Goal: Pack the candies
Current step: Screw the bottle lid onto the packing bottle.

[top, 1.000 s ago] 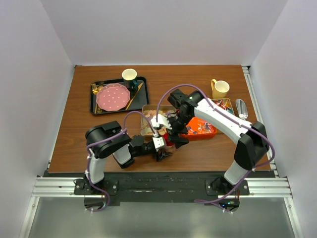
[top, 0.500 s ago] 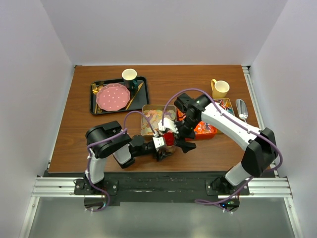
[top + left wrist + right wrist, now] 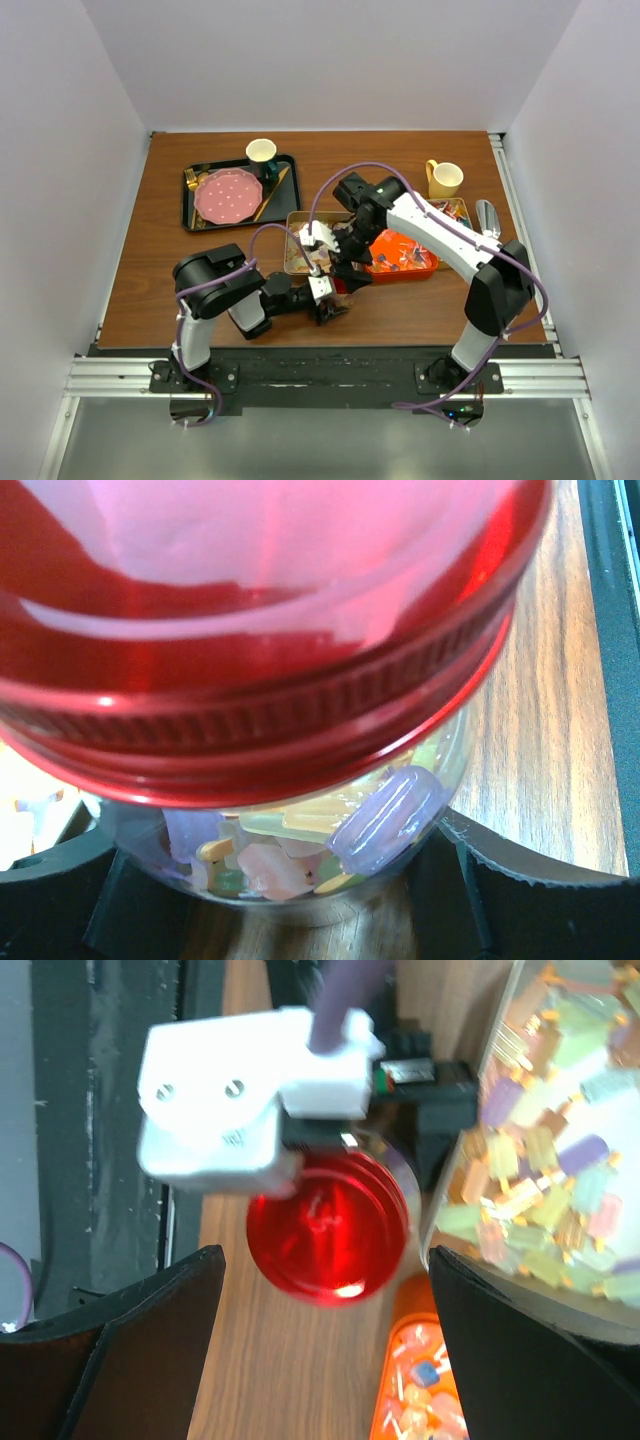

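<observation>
I have the left end effector (image 3: 326,303) clamped around the glass body of the jar (image 3: 300,865), low in the middle of the overhead frame. That grip pins the jar upright on the surface (image 3: 420,310) so it cannot spin while its red lid (image 3: 325,1225) is worked. The lid sits on top; whether it is threaded home I cannot tell. Pastel candies (image 3: 385,815) show through the glass, so the jar looks well filled. More pastel pieces lie in the metal tin (image 3: 292,240) just above the jar, and wrapped ones (image 3: 420,1385) sit in the orange tray (image 3: 425,270) to its right. The right end effector (image 3: 347,270) hangs directly over the lid with its fingers spread wide and empty, placed, I judge, to grip the rim and turn it.
</observation>
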`<move>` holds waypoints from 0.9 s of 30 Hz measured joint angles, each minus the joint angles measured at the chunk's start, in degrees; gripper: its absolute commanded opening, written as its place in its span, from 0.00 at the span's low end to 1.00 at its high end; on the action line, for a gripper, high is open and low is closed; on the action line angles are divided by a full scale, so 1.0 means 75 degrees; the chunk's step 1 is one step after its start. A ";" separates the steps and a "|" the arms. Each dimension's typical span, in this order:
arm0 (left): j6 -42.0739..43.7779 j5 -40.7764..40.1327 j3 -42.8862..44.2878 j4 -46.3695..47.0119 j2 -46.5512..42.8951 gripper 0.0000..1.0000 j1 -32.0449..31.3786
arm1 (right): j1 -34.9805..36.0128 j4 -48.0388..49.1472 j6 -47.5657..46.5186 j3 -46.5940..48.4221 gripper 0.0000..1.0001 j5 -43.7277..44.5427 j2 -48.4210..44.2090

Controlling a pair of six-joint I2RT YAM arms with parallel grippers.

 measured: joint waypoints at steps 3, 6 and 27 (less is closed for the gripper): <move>0.0000 0.0000 0.0000 -0.0003 0.0000 0.00 0.0000 | 0.0111 -0.0058 -0.0085 0.0003 0.86 -0.0061 0.0055; 0.0000 0.0000 0.0000 -0.0003 0.0000 0.00 0.0000 | 0.0157 -0.0122 -0.0149 0.0003 0.86 -0.0067 0.0055; -0.0003 0.0061 0.0035 -0.0006 0.0020 0.00 0.0000 | 0.0108 -0.0163 -0.0207 -0.1180 0.85 0.0597 -0.1055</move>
